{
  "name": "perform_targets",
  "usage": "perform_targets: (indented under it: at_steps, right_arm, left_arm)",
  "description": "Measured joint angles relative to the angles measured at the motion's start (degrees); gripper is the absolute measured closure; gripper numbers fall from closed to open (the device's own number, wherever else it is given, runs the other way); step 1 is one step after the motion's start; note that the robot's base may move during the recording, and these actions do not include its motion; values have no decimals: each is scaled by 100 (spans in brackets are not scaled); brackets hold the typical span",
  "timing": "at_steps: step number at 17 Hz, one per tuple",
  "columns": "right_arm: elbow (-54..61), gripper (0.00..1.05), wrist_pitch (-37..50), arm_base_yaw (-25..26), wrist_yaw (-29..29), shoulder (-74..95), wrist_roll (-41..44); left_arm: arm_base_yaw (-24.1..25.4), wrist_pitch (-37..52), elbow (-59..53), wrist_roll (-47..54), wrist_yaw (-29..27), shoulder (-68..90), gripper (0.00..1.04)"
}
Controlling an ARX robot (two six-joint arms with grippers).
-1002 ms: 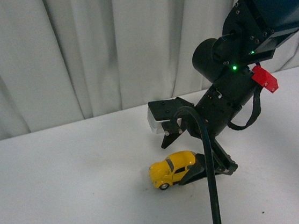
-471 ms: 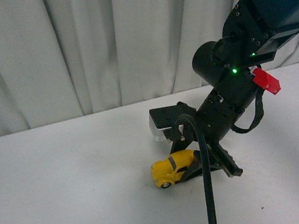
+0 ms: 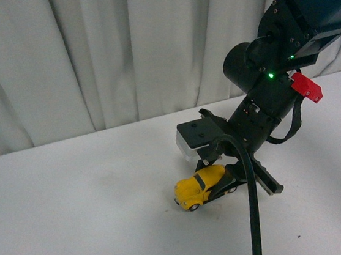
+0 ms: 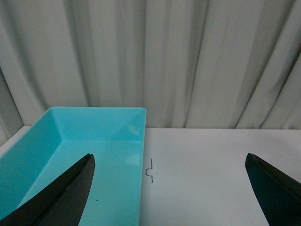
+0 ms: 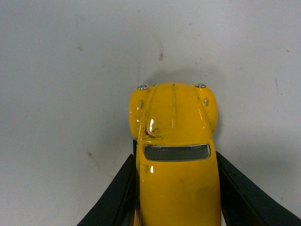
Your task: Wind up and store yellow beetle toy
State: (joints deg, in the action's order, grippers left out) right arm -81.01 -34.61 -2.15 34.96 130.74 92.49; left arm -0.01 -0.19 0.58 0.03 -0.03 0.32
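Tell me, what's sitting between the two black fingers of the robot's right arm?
The yellow beetle toy. The right wrist view shows the right gripper with its fingers flanking both sides of the car.

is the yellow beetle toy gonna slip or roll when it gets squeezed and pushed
Probably slippery: the yellow beetle toy has a glossy, rounded body where the right gripper flanks it. Its wheels suggest it rolls easily along the table. It looks rigid, unlikely to flex.

yellow beetle toy [image 5: 175,117]: glossy yellow | bin [image 4: 70,141]: turquoise | table [image 3: 75,206]: white | curtain [image 3: 118,47]: seemingly grey
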Motion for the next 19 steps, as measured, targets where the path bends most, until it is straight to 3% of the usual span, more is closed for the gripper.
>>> perform_targets:
  at_steps: [5,19]
  right_arm:
    - [140,63,219,221,273,48,-315]
    - [640,63,240,907,654,-39,109]
  left_arm:
    - [0,0,0,0,-2,0,7]
    - [0,0,0,0,0,0,7]
